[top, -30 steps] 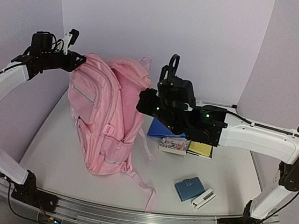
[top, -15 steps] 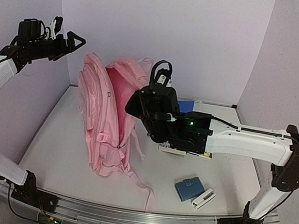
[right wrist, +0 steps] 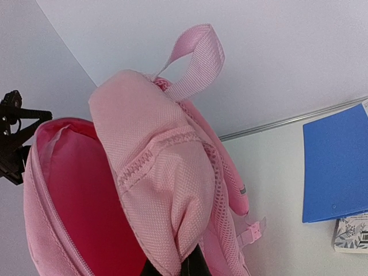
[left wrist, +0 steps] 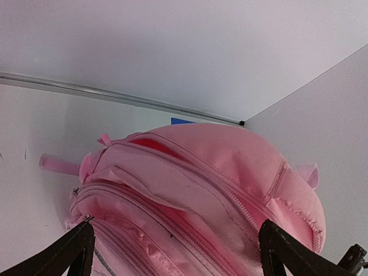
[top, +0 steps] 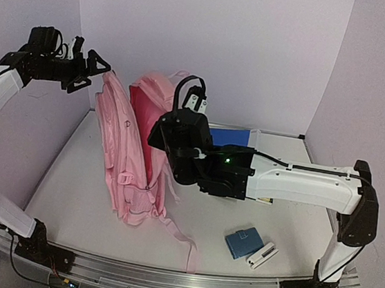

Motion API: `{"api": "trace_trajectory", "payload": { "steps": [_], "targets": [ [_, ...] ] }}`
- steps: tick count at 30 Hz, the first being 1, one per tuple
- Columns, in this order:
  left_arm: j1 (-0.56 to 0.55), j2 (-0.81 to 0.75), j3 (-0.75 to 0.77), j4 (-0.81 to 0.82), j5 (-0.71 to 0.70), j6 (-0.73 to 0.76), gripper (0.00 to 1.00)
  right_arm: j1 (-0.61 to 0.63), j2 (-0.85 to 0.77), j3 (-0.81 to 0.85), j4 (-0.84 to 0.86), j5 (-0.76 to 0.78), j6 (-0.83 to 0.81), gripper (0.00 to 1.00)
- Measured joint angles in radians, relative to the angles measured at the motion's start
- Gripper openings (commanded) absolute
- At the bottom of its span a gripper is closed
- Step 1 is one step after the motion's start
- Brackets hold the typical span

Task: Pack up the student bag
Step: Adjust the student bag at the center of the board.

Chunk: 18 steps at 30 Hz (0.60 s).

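Observation:
The student bag (top: 130, 152), a large light-pink backpack, stands upright left of the table's middle. Its main compartment gapes open, showing a darker pink inside (right wrist: 80, 195). My right gripper (right wrist: 172, 267) is shut on the mesh fabric of the bag's back panel, just under the top handle (right wrist: 195, 57). My left gripper (top: 93, 72) hangs open up at the left, just clear of the bag's front panel. In the left wrist view its dark fingertips (left wrist: 75, 253) stand wide apart above the zipped front pockets (left wrist: 190, 201), with nothing between them.
A blue folder (top: 231, 136) lies behind my right arm, beside a floral-covered book (right wrist: 352, 233). A small blue case (top: 242, 242) and a white oblong item (top: 261, 255) lie at the front right. Walls close in on three sides.
My left gripper let go of the bag's front, opened wide and drew back to the upper left. My right arm moved left with the back panel, and the bag's mouth gapes wider.

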Motion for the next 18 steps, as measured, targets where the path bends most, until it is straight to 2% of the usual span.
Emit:
{"api": "trace_trajectory", "payload": {
  "steps": [5, 9, 12, 16, 18],
  "targets": [
    [0.0, 0.001, -0.002, -0.08, 0.001, 0.049, 0.96, 0.003, 0.009, 0.007, -0.001, 0.037, -0.032, 0.0],
    [0.001, 0.001, -0.011, -0.126, -0.007, 0.085, 0.8, 0.005, 0.011, 0.007, -0.001, 0.064, -0.054, 0.0],
    [0.001, 0.0, -0.015, -0.151, -0.031, 0.116, 0.73, 0.005, 0.011, 0.006, -0.003, 0.079, -0.067, 0.0],
    [0.001, -0.024, -0.029, -0.159, -0.08, 0.15, 0.53, 0.005, 0.011, 0.002, -0.008, 0.1, -0.075, 0.0],
    [0.0, -0.043, -0.042, -0.162, -0.099, 0.159, 0.39, 0.005, 0.011, -0.003, -0.007, 0.112, -0.075, 0.0]
  ]
}}
